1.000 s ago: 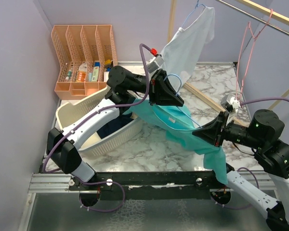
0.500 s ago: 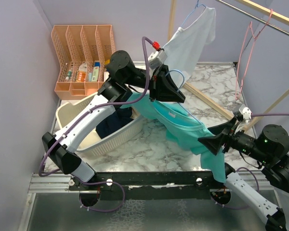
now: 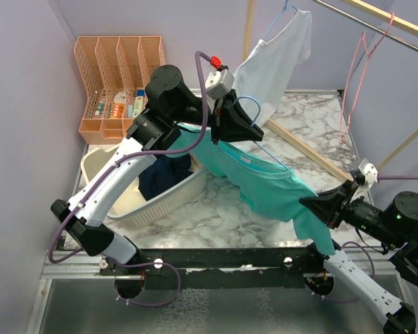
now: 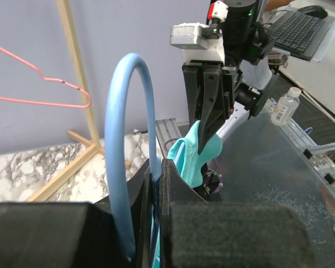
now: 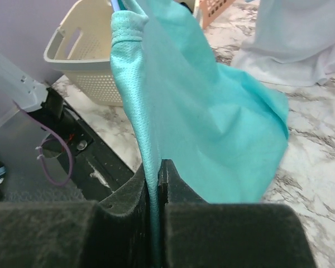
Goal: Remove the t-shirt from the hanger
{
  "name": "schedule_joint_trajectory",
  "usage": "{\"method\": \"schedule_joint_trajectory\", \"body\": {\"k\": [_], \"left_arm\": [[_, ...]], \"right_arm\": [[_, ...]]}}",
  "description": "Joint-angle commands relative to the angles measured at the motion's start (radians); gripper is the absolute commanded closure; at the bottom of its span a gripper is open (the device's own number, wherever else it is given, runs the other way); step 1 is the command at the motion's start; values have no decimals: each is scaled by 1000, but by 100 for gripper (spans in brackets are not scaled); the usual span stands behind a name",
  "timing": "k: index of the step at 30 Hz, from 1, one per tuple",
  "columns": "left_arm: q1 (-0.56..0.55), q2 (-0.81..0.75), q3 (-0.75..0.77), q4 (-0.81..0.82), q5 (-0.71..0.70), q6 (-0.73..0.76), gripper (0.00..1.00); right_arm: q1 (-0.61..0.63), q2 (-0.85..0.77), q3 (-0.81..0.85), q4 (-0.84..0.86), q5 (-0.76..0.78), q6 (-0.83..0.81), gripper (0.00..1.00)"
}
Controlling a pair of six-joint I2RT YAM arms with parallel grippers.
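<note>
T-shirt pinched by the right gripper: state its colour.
The t-shirt is turquoise, with a plain, smooth fabric; clearest in the right wrist view.

This is a robotics lab: two robot arms (image 3: 118,181) are bolted to a black rail (image 3: 216,259) at a marble-patterned table (image 3: 216,212), and a computer keyboard (image 4: 301,30) lies nearby.

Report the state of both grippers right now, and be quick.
Left gripper: shut on the blue hanger.
Right gripper: shut on the teal t-shirt.
</note>
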Motion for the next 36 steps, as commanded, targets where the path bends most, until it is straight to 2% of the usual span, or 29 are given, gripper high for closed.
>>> {"method": "schedule_joint_trajectory", "body": {"k": [1,4,6,10,13,14,16,17,20,22,25,27,30,34,36], "left_arm": [[15,-67,31,-75,-85,83,100],[19,-93,36,-113,-131,127,100],[22,-102,53,-151,-163,168,100],[23,-112,62,-165,-202,186,100],[23,-106,59,-160,-204,180,100],[23,-105,58,-157,-204,179,100],[24,-101,56,-158,-202,179,100],[23,-99,54,-158,-203,180,100],[25,-98,62,-175,-213,191,100],[25,-101,71,-184,-218,199,100],[25,-103,75,-186,-216,200,100],[25,-107,72,-188,-215,199,100],[25,-121,61,-189,-216,200,100],[25,-149,45,-191,-231,208,100],[25,-159,45,-205,-239,218,100]], "right_arm": [[-2,-9,43,-93,314,45,99],[-2,-1,64,-156,509,93,99],[-1,7,73,-186,562,119,99],[0,-8,58,-156,502,109,99],[-1,-17,39,-114,382,83,98],[-1,-20,32,-95,318,67,92],[0,-26,16,-67,146,37,67],[0,-25,12,-60,93,28,59],[0,-14,25,-75,44,10,53],[0,-13,34,-88,74,9,58],[0,-14,37,-88,147,17,84],[0,-12,38,-86,232,34,98],[0,-2,44,-106,467,112,99],[0,11,64,-237,832,285,99],[8,3,86,-285,937,360,99]]}}
